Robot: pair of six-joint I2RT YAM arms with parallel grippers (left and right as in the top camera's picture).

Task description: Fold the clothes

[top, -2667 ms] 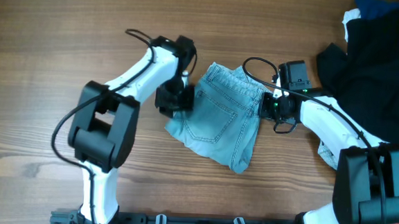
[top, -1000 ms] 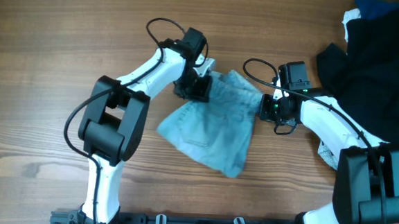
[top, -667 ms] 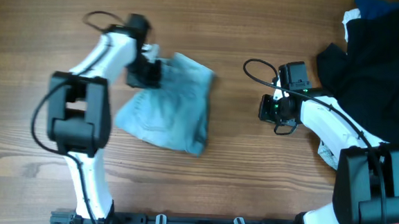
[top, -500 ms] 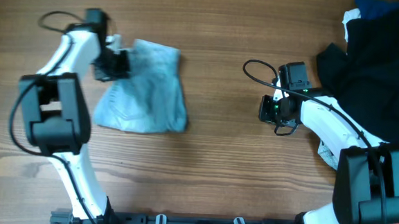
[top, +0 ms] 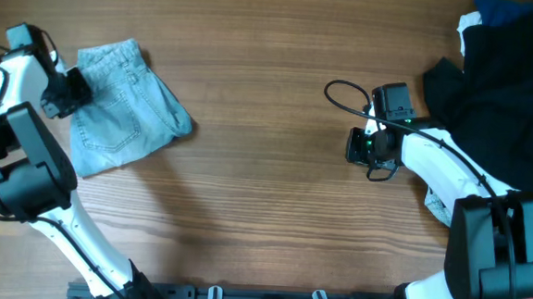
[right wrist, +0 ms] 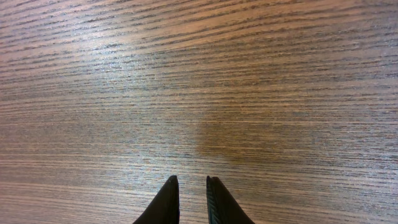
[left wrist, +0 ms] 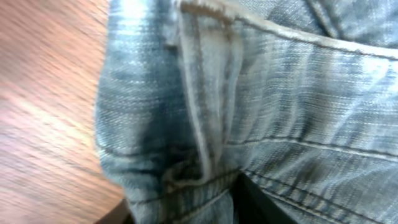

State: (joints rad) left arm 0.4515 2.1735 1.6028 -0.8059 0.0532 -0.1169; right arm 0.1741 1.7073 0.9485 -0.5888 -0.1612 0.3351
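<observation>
At about 10 o'clock from the table's middle, the folded light-blue denim jeans (top: 121,103) lie flat on the wood, a stitched back pocket facing up and the waistband toward 12 o'clock. The left gripper (top: 66,95) sits at their 9 o'clock edge, touching the cloth. In its wrist view, denim seams and a doubled hem fill nearly the whole picture and only dark slivers of the fingers show at the bottom. Whether the pincer is clamped on the fabric or has let go cannot be told.

The table (top: 264,196) is brown wood with long grain running from 9 to 3 o'clock, matte with soft shadows, and it shows in all three views.

At about 3 o'clock from the middle, the right gripper (top: 352,145) hangs low over bare wood. Its two black fingertips (right wrist: 166,199) are drawn nearly together with a thin gap between them, and they hold nothing.

At 2 o'clock a black garment (top: 493,85) lies heaped. A dark blue cloth (top: 511,11) is beyond it at the far corner.
</observation>
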